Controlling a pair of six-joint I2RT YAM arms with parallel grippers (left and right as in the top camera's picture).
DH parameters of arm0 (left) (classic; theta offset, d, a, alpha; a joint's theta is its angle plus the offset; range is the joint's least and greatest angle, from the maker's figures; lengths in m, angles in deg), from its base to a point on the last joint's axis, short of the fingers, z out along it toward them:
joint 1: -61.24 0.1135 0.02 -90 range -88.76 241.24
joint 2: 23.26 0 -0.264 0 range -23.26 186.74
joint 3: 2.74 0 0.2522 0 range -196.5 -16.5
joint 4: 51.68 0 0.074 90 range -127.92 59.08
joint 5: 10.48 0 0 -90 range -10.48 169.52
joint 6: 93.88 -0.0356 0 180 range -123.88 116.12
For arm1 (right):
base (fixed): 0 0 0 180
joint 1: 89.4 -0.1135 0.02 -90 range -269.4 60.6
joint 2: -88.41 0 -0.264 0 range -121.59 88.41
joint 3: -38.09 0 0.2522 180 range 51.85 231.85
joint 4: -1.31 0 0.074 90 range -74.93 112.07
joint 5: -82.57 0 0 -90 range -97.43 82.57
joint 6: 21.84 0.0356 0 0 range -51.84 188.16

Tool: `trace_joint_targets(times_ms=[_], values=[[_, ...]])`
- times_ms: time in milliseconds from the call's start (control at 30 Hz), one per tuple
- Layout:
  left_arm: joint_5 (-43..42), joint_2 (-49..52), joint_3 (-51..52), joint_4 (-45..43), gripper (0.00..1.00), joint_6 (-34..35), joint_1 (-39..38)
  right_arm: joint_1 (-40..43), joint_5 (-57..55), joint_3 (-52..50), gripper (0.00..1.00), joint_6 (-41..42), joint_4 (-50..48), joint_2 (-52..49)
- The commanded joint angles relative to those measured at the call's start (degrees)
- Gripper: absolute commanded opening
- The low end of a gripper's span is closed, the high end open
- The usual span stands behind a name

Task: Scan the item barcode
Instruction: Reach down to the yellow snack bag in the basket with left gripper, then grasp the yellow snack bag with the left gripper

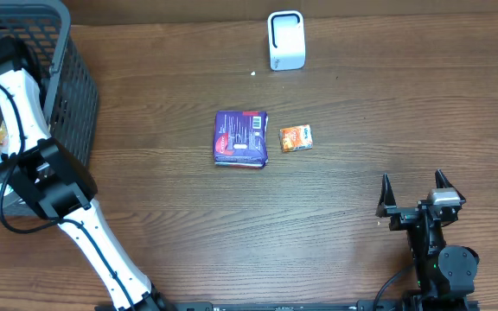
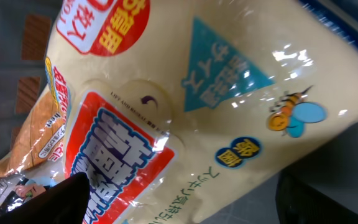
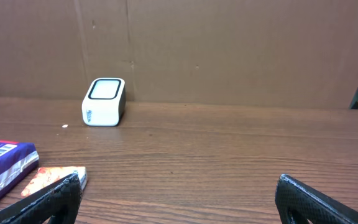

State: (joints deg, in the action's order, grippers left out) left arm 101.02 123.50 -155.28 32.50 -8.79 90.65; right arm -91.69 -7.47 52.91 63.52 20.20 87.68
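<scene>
Left gripper (image 2: 182,190), deep in the basket (image 1: 78,86), gapes over a cream packet (image 2: 229,112) to fetch it, seemingly ungripped; right gripper (image 1: 412,178) waits outside, wide open, empty.

**Print on the pouch, little legible elsewhere**

The cream pouch (image 2: 229,124) carries a round clear sticker (image 2: 145,102) with small Latin capitals that look like "LIFT AND RESEAL" under a curved arrow. Right of the sticker is a teal triangle (image 2: 222,68) with white Japanese characters. Further right is a drawn bee (image 2: 294,115). Below right of the sticker, a blue badge (image 2: 238,152) holds two characters. Below it, a red panel (image 2: 117,168) bears large characters. The barcode label on the purple packet (image 1: 240,138) and the print on the orange packet (image 1: 296,138) and the scanner (image 3: 103,101) are too small to read.
</scene>
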Motion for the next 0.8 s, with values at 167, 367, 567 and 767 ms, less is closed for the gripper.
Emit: trace_joint_targets(times_ms=[167, 367, 567, 767], values=[[2.1, 4.1, 1.8, 0.5, 0.88, 1.0, 1.8, 0.0, -0.3, -0.6, 1.00, 0.3, -0.3, 0.6], [-13.4, 4.3, 1.8, -0.1, 0.87, -2.8, 1.8, 0.0, -0.3, -0.6, 1.00, 0.3, -0.3, 0.6], [-13.8, 6.3, 1.8, 0.1, 0.87, -2.8, 1.8, 0.0, -0.3, -0.6, 1.00, 0.3, -0.3, 0.6], [-13.6, 7.6, 1.8, 1.2, 0.75, -2.8, 1.7, 0.0, -0.3, -0.6, 1.00, 0.3, -0.3, 0.6]])
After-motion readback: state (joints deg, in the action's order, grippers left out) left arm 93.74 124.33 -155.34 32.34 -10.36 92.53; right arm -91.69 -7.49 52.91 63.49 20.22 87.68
